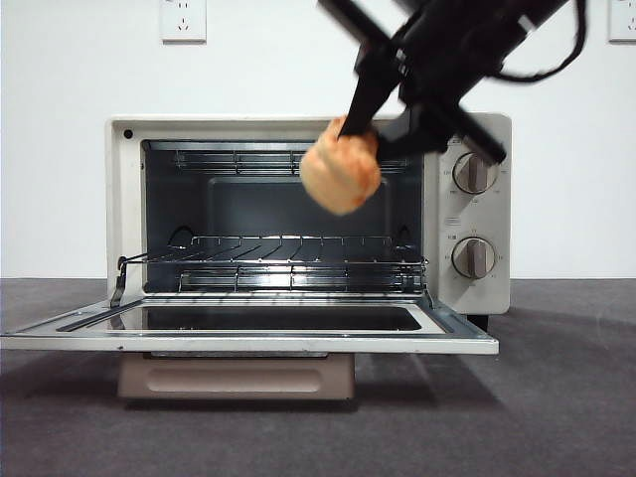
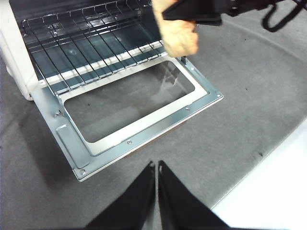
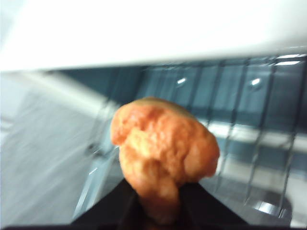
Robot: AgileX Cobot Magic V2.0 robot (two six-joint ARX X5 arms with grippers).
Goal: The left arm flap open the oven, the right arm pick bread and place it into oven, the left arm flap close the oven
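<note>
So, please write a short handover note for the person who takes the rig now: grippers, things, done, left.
Right gripper: shut on the bread, held in the air in front of the oven opening, above the wire rack.
Left gripper: shut, holds nothing, over the table in front of the oven door.
Done: door flapped open and lying flat; bread picked.
Left: put the bread on the rack, release, withdraw; left arm closes the door.
</note>
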